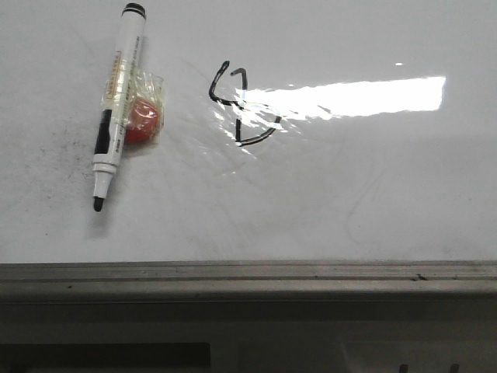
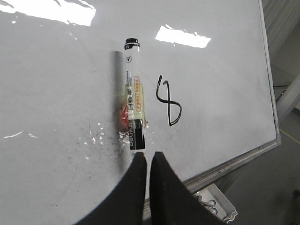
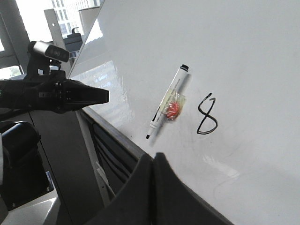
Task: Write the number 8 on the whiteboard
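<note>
The whiteboard [image 1: 349, 194] lies flat, glossy white, with a glare patch and a grey frame edge [image 1: 248, 270] at the front. The number 8 [image 1: 242, 105] is drawn in thin black strokes near the middle, partly washed out by glare; it is clearer in the left wrist view [image 2: 168, 101] and the right wrist view [image 3: 207, 115]. An uncapped marker pen [image 1: 116, 105] lies loose on the board to the left of the 8. My left gripper [image 2: 147, 154] is shut and empty, off to the left of the pen. My right gripper [image 3: 153, 155] is shut and empty, off the board's front edge.
A red lump in clear tape [image 1: 141, 120] is stuck to the pen's side. A white tray with metal clips [image 2: 215, 204] sits below the board's edge. The left arm [image 3: 61, 96] shows dark beside the board in the right wrist view.
</note>
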### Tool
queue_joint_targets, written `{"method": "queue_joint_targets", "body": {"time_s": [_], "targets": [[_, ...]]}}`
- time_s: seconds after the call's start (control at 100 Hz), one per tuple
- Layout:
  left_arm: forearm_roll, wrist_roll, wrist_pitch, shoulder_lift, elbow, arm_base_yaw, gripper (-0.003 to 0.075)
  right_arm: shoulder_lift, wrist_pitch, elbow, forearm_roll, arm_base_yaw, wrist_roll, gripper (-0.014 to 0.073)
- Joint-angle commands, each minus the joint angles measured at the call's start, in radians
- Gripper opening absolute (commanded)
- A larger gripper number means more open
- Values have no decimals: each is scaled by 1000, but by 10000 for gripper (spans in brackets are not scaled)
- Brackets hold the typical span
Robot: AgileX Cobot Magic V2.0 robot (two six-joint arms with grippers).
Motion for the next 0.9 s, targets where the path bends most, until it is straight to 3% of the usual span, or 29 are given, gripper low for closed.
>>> {"method": "queue_joint_targets", "body": {"time_s": [0.0,0.89], "targets": [[9,0,-87,-7,-5,3,-20,-27,-80,-16,-3,5,-5,-63],[6,0,-80,-5,21,3,-20,-21,-78,-16,-3,5,-5,-63]]}}
